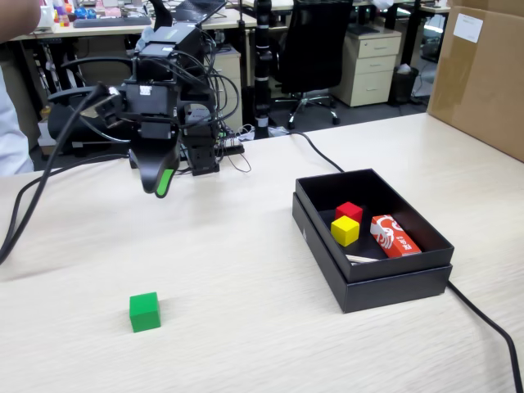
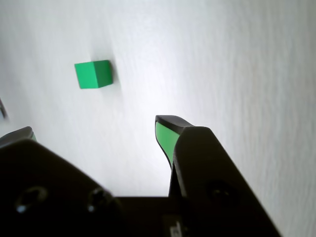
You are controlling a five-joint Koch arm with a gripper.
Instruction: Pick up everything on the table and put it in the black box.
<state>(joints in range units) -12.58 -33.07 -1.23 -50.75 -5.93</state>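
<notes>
Reaching for the last cube (image 1: 144,311) on the table (image 1: 246,278).
Gripper (image 2: 94,131) is hanging spread wide and empty, upper left in the fixed view; cube is sitting lower left, well apart from the box (image 1: 372,286). Centring the jaws over it before descending is looking wise.

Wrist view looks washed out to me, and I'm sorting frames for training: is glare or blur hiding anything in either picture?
In the wrist view the table is blown out to near white, its grain barely visible, yet the green cube stays clear; the near gripper is dark and soft. In the fixed view lighting is even, with the black box and its contents sharp.
</notes>
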